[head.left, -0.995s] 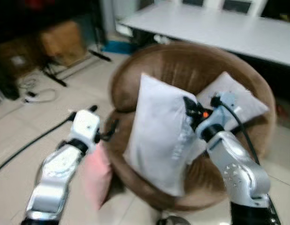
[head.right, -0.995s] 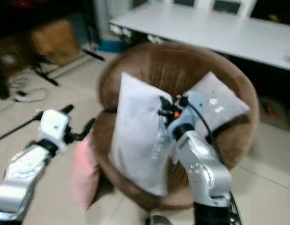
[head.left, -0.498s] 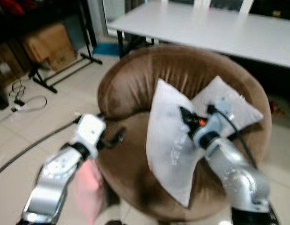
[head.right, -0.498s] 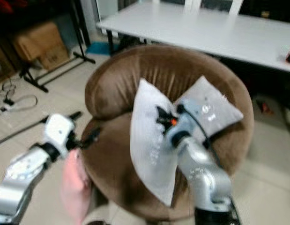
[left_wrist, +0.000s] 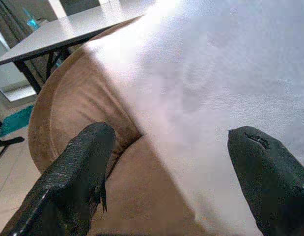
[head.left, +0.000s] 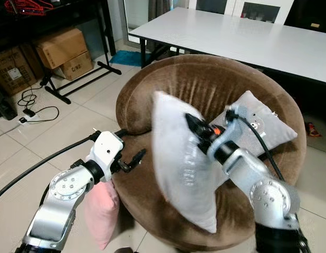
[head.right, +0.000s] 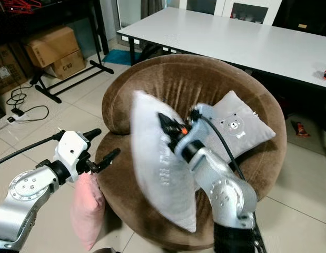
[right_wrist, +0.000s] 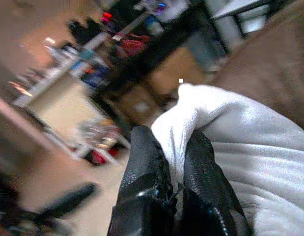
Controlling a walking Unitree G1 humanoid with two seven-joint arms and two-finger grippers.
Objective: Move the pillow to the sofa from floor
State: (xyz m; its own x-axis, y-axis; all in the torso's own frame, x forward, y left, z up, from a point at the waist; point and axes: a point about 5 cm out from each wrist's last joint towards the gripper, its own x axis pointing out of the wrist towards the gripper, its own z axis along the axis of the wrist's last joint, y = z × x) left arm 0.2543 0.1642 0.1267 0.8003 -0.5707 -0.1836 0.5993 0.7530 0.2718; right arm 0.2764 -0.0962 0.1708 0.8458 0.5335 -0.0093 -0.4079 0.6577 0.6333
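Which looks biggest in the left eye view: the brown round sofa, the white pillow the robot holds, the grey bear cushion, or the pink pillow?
1. Brown round sofa.
2. White pillow, though nearness to the camera enlarges it.
3. Grey bear cushion and pink pillow: both partly hidden, too close to rank.

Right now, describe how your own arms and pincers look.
Both arms are silver metal with round perforated joint housings. The left pincer has a white wrist block and two long black fingers. The right pincer is black, with an orange light and a black cable.
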